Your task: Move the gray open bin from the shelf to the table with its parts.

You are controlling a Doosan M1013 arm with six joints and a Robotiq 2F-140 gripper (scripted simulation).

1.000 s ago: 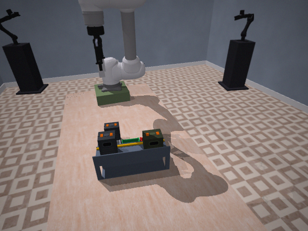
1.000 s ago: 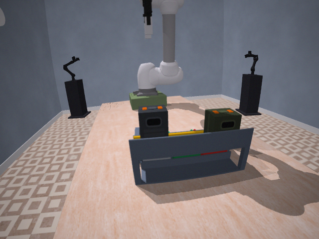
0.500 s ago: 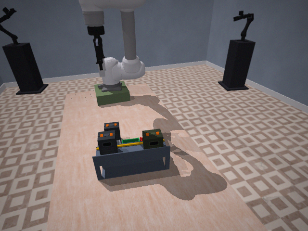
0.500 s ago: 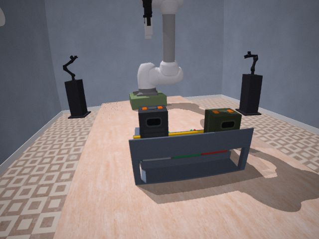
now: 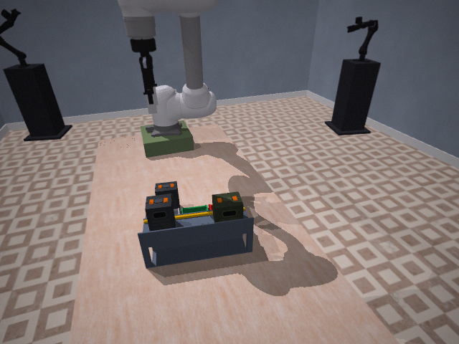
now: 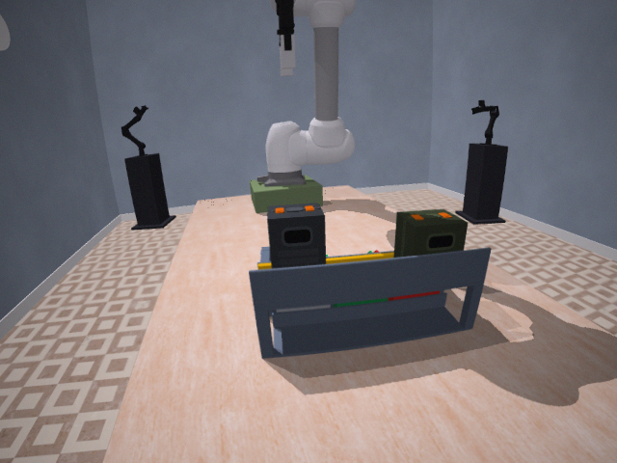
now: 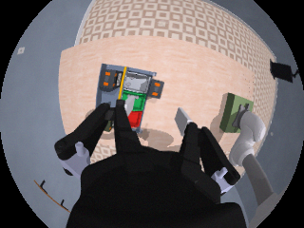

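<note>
- My hand [image 5: 149, 97] hangs high above the worktop [image 5: 118, 296], near my green base block [image 5: 168, 145], well apart from the shelf [image 5: 196, 236]. Its fingers stand part-way apart and hold nothing.
- The gray open bin [image 7: 135, 83] sits on the shelf, visible from the wrist view from above, at the end of the row beside the green bin, with the yellow rail running along the row's side. A red bin [image 7: 135, 118] stands beyond the green one.
- Three closed dark boxes, two blackish [image 6: 296, 235] and one olive [image 6: 431, 232], stand on or by the shelf's top, close to the bins.
- Risk: the gray bin stands just beside the green one; a descent slightly off line would likely nudge or tilt the neighbour.
- Risk: the boxes crowd the approach, so a finger could strike one.
- Risk: tilting the bin during lift-out could spill its parts.
- Risk: the present finger spread may not suit the bin wall; I cannot tell from here.
</note>
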